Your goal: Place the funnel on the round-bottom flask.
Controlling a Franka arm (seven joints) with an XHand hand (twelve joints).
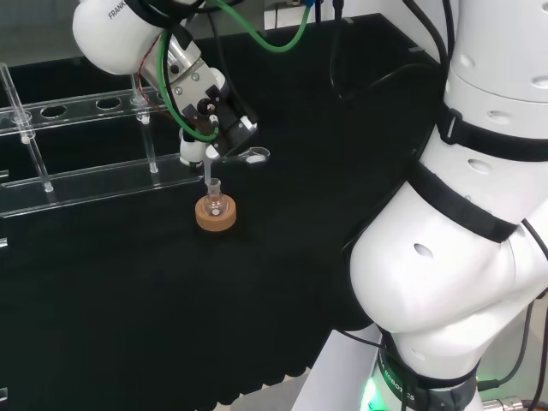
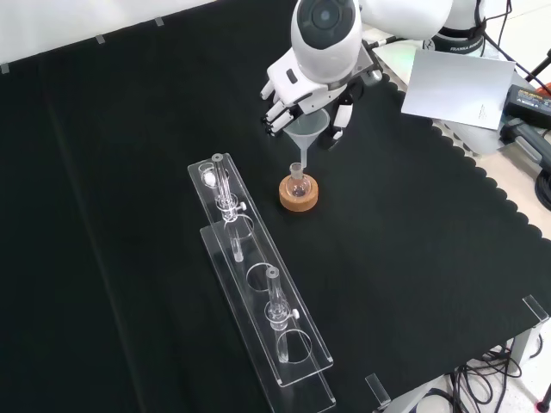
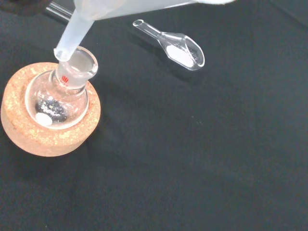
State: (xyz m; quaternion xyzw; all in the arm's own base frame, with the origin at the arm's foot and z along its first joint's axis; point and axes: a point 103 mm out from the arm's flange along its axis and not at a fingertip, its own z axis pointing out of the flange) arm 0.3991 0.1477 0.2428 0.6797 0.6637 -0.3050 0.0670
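Observation:
A small clear round-bottom flask [image 3: 60,98] stands upright in a cork ring stand [image 2: 299,194] near the middle of the cloth. A small white pellet lies inside the flask. The hand [image 2: 297,96] is shut on a translucent plastic funnel [image 2: 307,133] and holds it just above the flask. In the wrist view the funnel's stem [image 3: 72,36] ends at the rim of the flask's neck [image 3: 78,65], slightly tilted. In the head view the hand [image 1: 210,107] hangs over the cork stand [image 1: 215,214], with the stem [image 1: 209,171] pointing down at the flask.
A clear glass scoop [image 3: 175,45] with white powder [image 1: 248,155] lies on the cloth beside the flask. A long clear two-tier rack holding glass tubes stands to the left in the front view. A grey sheet [image 2: 452,86] lies at the cloth's far right.

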